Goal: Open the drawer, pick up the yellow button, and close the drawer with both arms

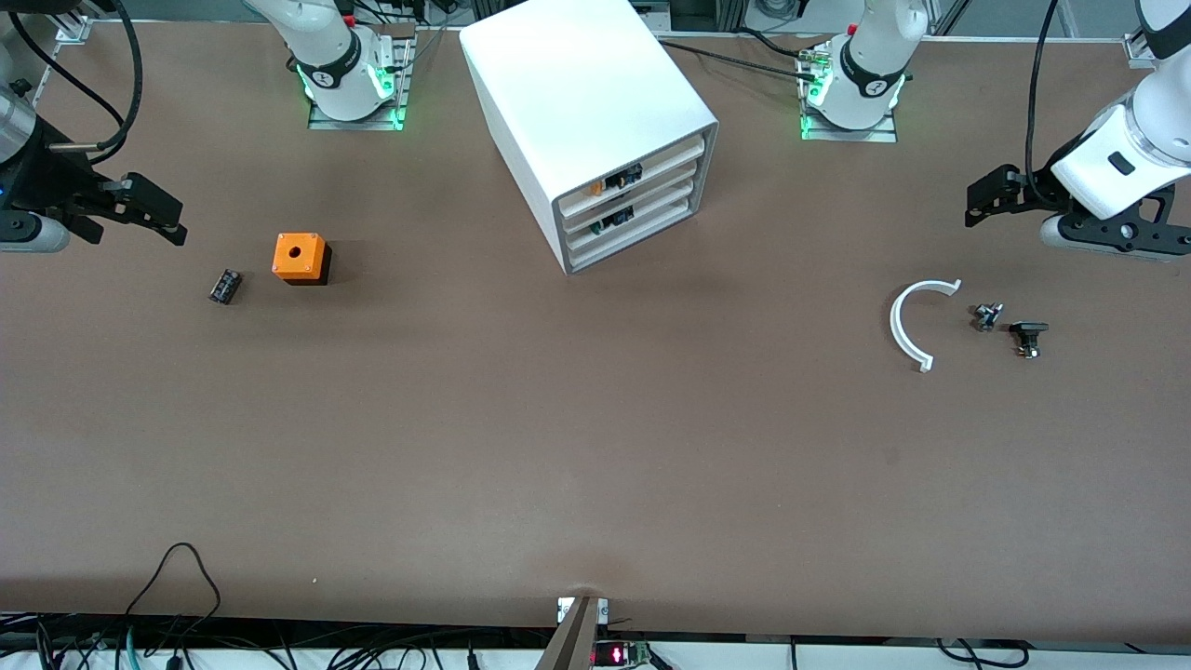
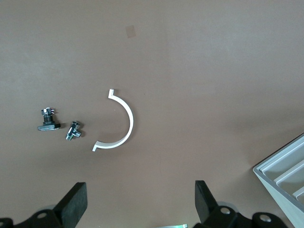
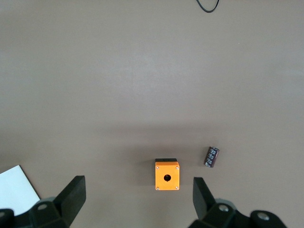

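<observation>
The white cabinet (image 1: pixel 577 102) stands at the middle of the table near the arm bases. Its uppermost drawer (image 1: pixel 665 158) is shut, flush with the two lower drawers. The button (image 1: pixel 595 189) shows only as a small orange piece at this drawer's front, beside a black part. My left gripper (image 1: pixel 988 198) is open and empty over the table at the left arm's end, also shown in the left wrist view (image 2: pixel 140 194). My right gripper (image 1: pixel 158 214) is open and empty over the right arm's end, also shown in the right wrist view (image 3: pixel 138 190). Both are well away from the cabinet.
An orange cube with a round hole (image 1: pixel 299 257) (image 3: pixel 166 175) and a black cylinder (image 1: pixel 224 286) (image 3: pixel 212 156) lie under the right gripper. A white arc (image 1: pixel 896 324) (image 2: pixel 130 121) and two small metal parts (image 1: pixel 986 316) (image 2: pixel 73 130) lie near the left gripper. The cabinet's corner (image 2: pixel 285 185) shows in the left wrist view.
</observation>
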Action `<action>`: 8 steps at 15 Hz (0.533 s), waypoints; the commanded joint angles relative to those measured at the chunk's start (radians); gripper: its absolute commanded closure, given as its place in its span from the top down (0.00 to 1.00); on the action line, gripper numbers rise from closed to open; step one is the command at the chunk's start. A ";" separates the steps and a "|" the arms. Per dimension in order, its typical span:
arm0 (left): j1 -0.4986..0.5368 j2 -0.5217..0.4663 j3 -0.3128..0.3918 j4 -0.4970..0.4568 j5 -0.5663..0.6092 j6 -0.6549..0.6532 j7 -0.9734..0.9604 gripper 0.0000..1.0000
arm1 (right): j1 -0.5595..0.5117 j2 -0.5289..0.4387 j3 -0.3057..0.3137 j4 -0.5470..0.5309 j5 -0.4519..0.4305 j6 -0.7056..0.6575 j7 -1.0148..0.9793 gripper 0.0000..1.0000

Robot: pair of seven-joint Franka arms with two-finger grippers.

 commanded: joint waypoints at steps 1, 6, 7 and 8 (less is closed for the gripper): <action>-0.004 0.022 -0.001 0.041 0.018 -0.020 0.002 1.00 | -0.001 0.011 0.003 0.023 0.008 -0.020 0.008 1.00; -0.004 0.022 -0.002 0.041 0.018 -0.022 0.004 1.00 | 0.003 0.013 0.008 0.026 -0.007 -0.020 0.010 1.00; -0.003 0.022 -0.001 0.041 0.016 -0.025 0.008 1.00 | 0.003 0.011 0.008 0.023 -0.009 -0.022 0.011 1.00; -0.006 0.025 -0.001 0.041 0.016 -0.034 0.008 1.00 | 0.003 0.011 0.008 0.021 -0.015 -0.022 0.011 1.00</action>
